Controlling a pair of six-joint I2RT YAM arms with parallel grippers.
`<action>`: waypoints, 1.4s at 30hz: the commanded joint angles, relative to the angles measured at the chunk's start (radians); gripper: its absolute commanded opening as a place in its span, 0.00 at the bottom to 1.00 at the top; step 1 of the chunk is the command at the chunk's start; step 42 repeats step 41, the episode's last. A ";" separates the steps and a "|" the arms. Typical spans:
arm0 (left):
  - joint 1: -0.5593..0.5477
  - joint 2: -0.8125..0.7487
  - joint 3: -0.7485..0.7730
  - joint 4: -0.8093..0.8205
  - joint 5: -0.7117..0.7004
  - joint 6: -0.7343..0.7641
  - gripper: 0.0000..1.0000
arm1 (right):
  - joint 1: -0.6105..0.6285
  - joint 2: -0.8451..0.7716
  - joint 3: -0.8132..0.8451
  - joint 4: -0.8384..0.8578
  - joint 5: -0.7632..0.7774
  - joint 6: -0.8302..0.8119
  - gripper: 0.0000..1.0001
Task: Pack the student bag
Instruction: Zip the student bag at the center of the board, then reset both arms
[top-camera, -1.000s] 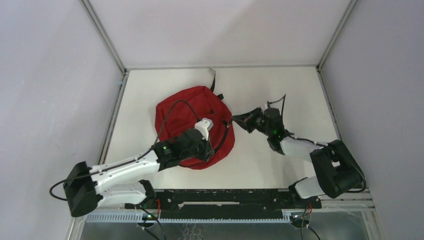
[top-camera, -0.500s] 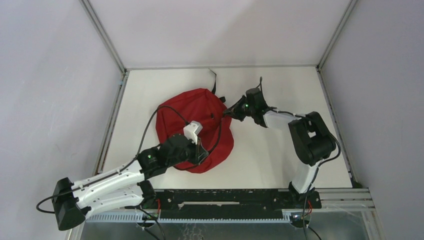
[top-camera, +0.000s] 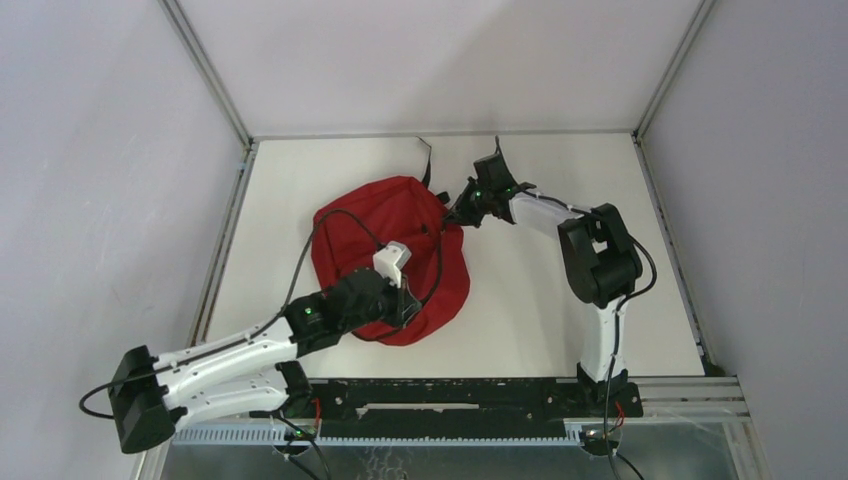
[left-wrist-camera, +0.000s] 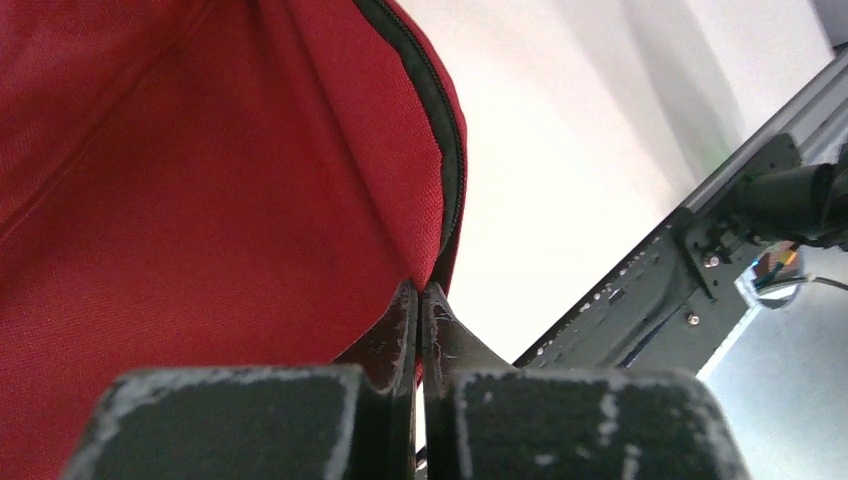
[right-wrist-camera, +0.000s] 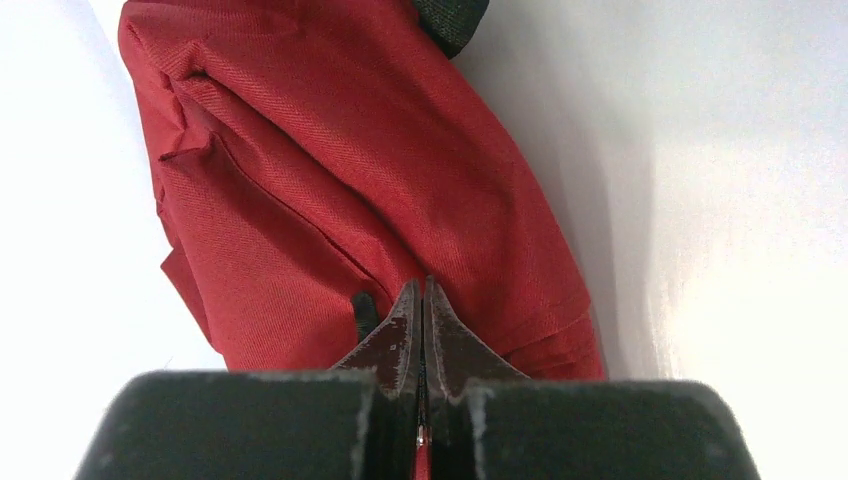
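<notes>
The student bag (top-camera: 385, 235) is a soft red backpack lying flat in the middle of the white table, with a black strap (top-camera: 428, 165) trailing off its far side. My left gripper (top-camera: 404, 302) is at the bag's near right edge. In the left wrist view it (left-wrist-camera: 420, 292) is shut on the red fabric (left-wrist-camera: 200, 180) beside the black zip trim (left-wrist-camera: 440, 120). My right gripper (top-camera: 460, 214) is at the bag's far right edge. In the right wrist view it (right-wrist-camera: 422, 288) is shut with a strip of the red bag (right-wrist-camera: 330, 170) pinched between the jaws.
The left arm's black cable (top-camera: 345, 214) loops over the bag. A black frame rail (top-camera: 450, 398) runs along the near table edge and shows in the left wrist view (left-wrist-camera: 680, 290). Grey walls and metal posts close the table on three sides.
My right arm has swung away from me and left, bringing its gripper from right of the bag onto its far right edge. My left gripper has stayed at the bag's near right edge.
</notes>
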 joint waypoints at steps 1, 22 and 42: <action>-0.048 0.074 0.096 -0.006 0.101 0.013 0.00 | -0.090 -0.047 0.065 0.104 0.229 -0.059 0.00; 0.425 0.073 0.481 -0.398 -0.056 0.029 1.00 | -0.165 -0.552 -0.063 -0.184 0.383 -0.404 1.00; 0.477 -0.213 0.245 -0.493 -0.357 -0.004 1.00 | -0.029 -1.595 -0.727 -0.406 0.899 -0.344 1.00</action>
